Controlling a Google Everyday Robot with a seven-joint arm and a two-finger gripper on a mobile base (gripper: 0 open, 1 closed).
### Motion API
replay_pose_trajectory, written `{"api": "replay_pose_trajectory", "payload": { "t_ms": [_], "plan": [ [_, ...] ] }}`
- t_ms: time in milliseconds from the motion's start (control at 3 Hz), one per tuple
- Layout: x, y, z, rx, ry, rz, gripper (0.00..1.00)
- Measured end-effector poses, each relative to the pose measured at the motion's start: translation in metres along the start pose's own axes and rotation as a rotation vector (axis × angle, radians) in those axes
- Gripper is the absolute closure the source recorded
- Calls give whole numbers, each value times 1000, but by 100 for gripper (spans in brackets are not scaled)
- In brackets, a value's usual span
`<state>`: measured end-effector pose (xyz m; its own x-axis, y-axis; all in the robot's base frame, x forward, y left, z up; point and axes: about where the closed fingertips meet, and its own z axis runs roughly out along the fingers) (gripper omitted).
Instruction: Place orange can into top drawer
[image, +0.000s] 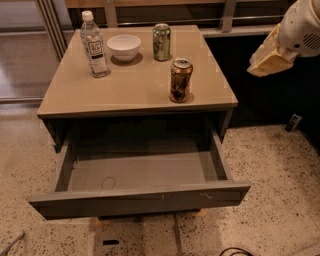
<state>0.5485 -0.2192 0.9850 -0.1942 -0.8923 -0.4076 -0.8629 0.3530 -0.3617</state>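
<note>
The top drawer (140, 200) is pulled well out from under the tan surface (125, 90), and its dark grey inside is bare, so the opening part of the job looks done. Nothing else of the task shows as finished.

The orange can (180, 80) stands upright on the surface, near the front right edge, just above the open drawer and not in it. Behind it, apart from it, stand a green can (161, 42), a white bowl (124, 46) and a water bottle (95, 45); none of them touches the orange can.

The hand (270, 52) hangs at the upper right of the view, off beyond the right side of the surface and well apart from the orange can. It has no hold on the can. Whether it is open or closed I cannot tell.

What is left, by my reading, is nearly everything that matters: bring the hand across to the orange can, grip it, lift it clear of the surface, lower it into the drawer and let go.
</note>
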Motion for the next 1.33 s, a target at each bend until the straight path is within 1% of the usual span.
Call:
{"api": "replay_pose_trajectory", "payload": {
  "t_ms": [333, 667, 1000, 1333],
  "plan": [
    [-1, -7, 2, 9, -12, 4, 92],
    [-1, -7, 2, 9, -12, 4, 100],
    [-1, -14, 15, 28, -40, 28, 100],
    [-13, -29, 39, 37, -112, 53, 100]
  ]
}}
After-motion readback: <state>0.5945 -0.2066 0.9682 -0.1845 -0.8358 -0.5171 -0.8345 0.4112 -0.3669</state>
